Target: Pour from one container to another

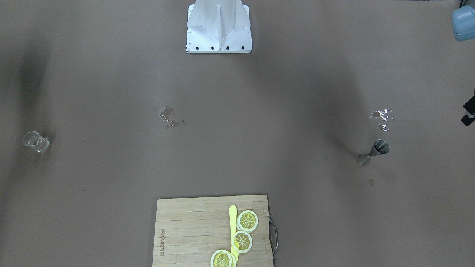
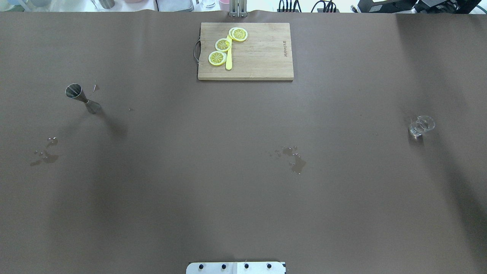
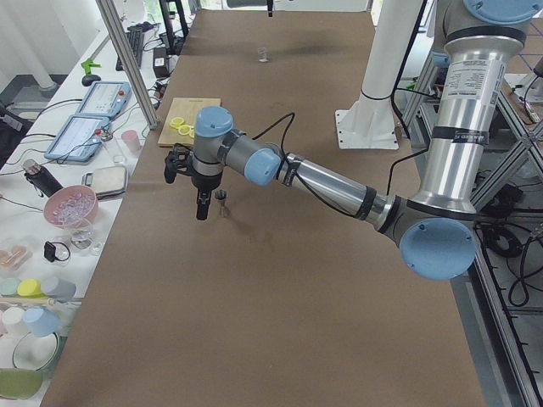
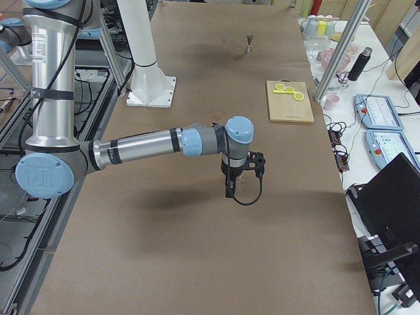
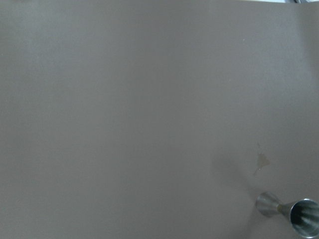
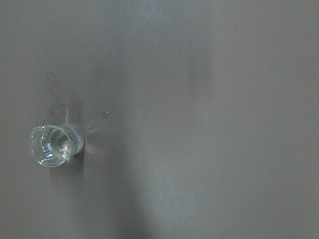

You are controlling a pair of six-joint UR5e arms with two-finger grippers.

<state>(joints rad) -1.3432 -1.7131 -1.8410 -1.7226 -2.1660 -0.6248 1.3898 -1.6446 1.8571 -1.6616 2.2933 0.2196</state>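
An off-centre grasp could topple the slim steel hourglass jigger (image 2: 81, 98), well left of the bamboo cutting board (image 2: 262, 57). Both the left gripper (image 3: 202, 212) and right gripper (image 4: 230, 190) stand parted.

A wide worktop (image 2: 243, 213) covered by a brown matte sheet lies evenly lit with soft shadows, a cluttered white side bench (image 3: 64, 170) and an aluminium post (image 3: 128, 61) along one long edge.
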